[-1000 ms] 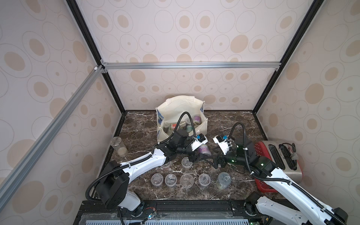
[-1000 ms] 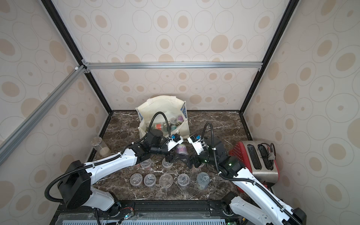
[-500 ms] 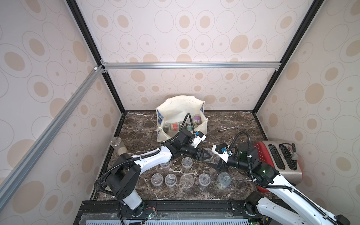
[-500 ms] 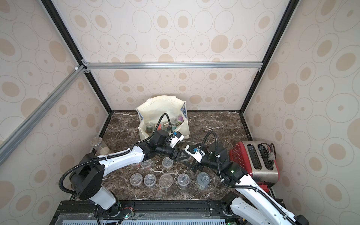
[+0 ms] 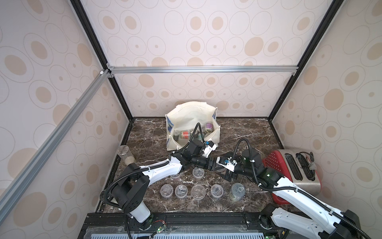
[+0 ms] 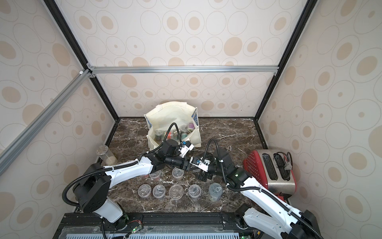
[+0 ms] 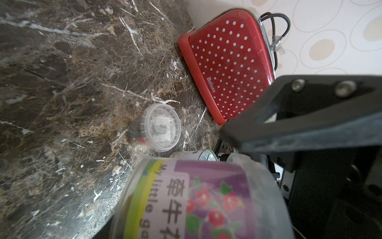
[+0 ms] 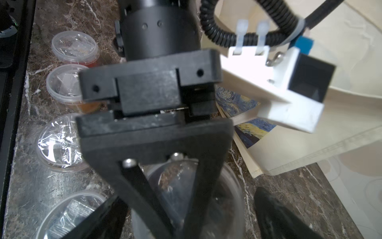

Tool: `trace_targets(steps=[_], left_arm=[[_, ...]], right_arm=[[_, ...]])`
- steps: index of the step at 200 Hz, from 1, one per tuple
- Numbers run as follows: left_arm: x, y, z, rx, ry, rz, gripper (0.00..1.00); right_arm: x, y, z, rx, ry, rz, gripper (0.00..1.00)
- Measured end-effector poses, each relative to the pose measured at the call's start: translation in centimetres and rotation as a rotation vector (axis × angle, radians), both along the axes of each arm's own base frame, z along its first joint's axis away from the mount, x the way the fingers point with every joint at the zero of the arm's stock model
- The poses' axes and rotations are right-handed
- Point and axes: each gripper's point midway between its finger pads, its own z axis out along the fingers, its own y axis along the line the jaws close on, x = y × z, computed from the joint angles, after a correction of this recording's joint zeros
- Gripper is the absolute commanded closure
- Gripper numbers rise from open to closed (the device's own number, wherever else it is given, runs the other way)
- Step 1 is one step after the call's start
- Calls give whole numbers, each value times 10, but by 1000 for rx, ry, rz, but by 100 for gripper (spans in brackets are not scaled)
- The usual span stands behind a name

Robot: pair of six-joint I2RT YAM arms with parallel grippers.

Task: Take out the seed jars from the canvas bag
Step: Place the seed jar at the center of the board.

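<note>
The cream canvas bag (image 5: 192, 115) stands open at the back, with several seed jars inside, one red-labelled (image 5: 185, 134). My left gripper (image 5: 211, 163) is shut on a purple-labelled seed jar (image 7: 196, 198), held on its side just above the table. My right gripper (image 8: 186, 217) faces it, open. Its fingers (image 8: 275, 213) stand on either side of that jar's clear lid (image 8: 186, 194) without touching it. Several more seed jars (image 5: 198, 191) stand in a front row on the table, and one (image 5: 198, 172) sits closer to the grippers.
A red polka-dot toaster (image 5: 293, 171) sits at the right edge, close to my right arm. A silver tin can (image 5: 237, 191) stands at the right end of the jar row. A tall clear cylinder (image 5: 126, 155) with beige grains is at the left wall.
My left gripper has come forward and down from the bag with the purple jar. My right gripper has closed in on it and now straddles the jar.
</note>
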Motion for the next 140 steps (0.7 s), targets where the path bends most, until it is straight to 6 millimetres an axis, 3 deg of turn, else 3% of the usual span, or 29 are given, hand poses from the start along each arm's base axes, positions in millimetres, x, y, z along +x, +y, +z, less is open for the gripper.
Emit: trace_targets(steps=[41, 88, 108, 121, 130, 140], left_arm=[[-6, -1, -3, -2, 24, -5, 41], [-8, 0, -3, -16, 33, 0, 34], [-8, 1, -2, -19, 29, 5, 32], [-8, 2, -1, -20, 26, 8, 23], [-8, 2, 0, -23, 20, 8, 3], [-7, 4, 0, -18, 16, 19, 2]], right_arm=[[4, 8, -27, -51, 58, 22, 21], [6, 11, -27, -46, 56, 23, 37], [6, 12, -26, -42, 50, 22, 38], [7, 12, -25, -40, 48, 22, 38], [7, 12, -25, -37, 48, 20, 38], [8, 13, -22, -27, 43, 21, 38]])
